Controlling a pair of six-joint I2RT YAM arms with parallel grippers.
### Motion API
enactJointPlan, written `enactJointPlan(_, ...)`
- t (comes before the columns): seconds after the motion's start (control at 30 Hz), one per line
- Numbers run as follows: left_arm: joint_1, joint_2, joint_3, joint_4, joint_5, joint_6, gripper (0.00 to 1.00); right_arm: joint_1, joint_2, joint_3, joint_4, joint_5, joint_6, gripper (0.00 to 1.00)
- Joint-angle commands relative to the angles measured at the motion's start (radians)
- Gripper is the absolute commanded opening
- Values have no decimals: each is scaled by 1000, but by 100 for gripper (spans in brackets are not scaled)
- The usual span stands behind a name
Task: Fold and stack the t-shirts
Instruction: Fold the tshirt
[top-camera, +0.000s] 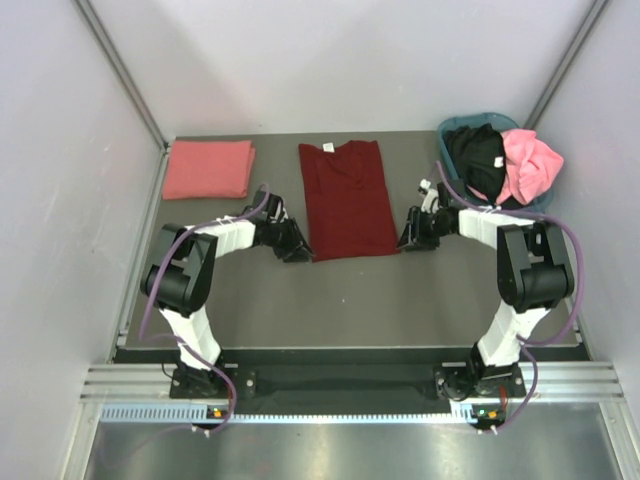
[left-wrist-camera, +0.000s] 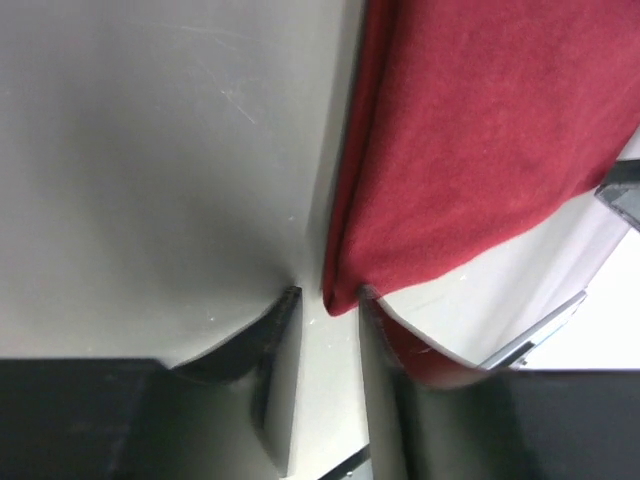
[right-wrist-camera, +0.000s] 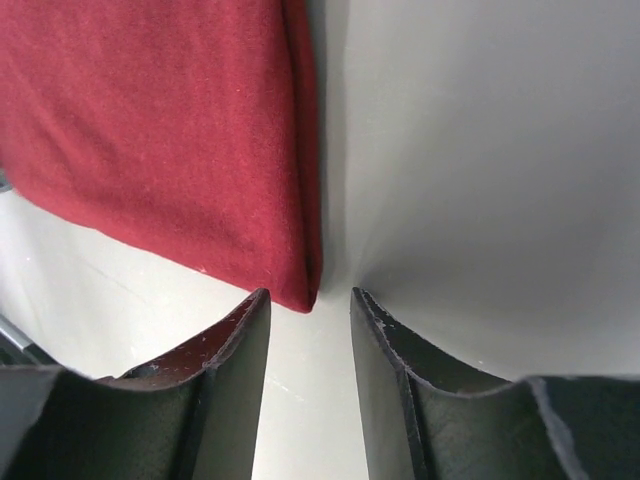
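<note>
Near edge: both arms reach forward, wrists low over the dark table (top-camera: 350, 300). At the near-left corner of the maroon t-shirt (top-camera: 345, 200) sits the left gripper (top-camera: 299, 251); at its near-right corner sits the right gripper (top-camera: 408, 240). Left wrist view: jaws narrowly apart, bare table showing in the gap, shirt corner right at the fingertips, not clearly pinched. Right wrist view: jaws also part-open with a narrow gap, shirt corner just ahead of the tips, only table between the pads. Neither hand visibly holds cloth.

The maroon t-shirt lies flat mid-table, folded into a rectangle. Long axis runs near to far. Hem end faces the arms, and the collar with its white label (top-camera: 327, 148) points away at the far end.

Far left: salmon-pink t-shirt (top-camera: 208, 168), folded into a rectangle, well apart from the maroon one. Far right corner: teal basket (top-camera: 462, 125), with the black t-shirt (top-camera: 478, 160) and bright pink t-shirt (top-camera: 530, 165) bunched in it, unfolded. The right arm's forearm passes just beside the basket's near side.
</note>
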Motion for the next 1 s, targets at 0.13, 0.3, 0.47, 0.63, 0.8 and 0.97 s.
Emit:
enactJointPlan(0.13, 2, 36, 15, -82, -66, 33, 6, 28, -1, -57, 14, 6, -7, 39)
enactJointPlan(0.3, 2, 30, 16, -92, -64, 42, 0, 29, -12, -97, 38, -14, 2, 29)
enactJointPlan(0.47, 2, 10, 29, -156, -89, 69, 0, 29, -50, -126, 35, -19, 11, 0)
enactJointPlan(0.63, 2, -76, 16, -268, -159, 115, 0, 68, -151, -207, 22, 35, 44, 0)
enactJointPlan(0.8, 2, -171, -76, -334, -153, 151, 0, 163, -244, -333, 35, 111, 99, 0)
enactJointPlan(0.97, 2, -300, -189, -226, -37, 174, 16, 221, -300, -378, 38, 165, 142, 0)
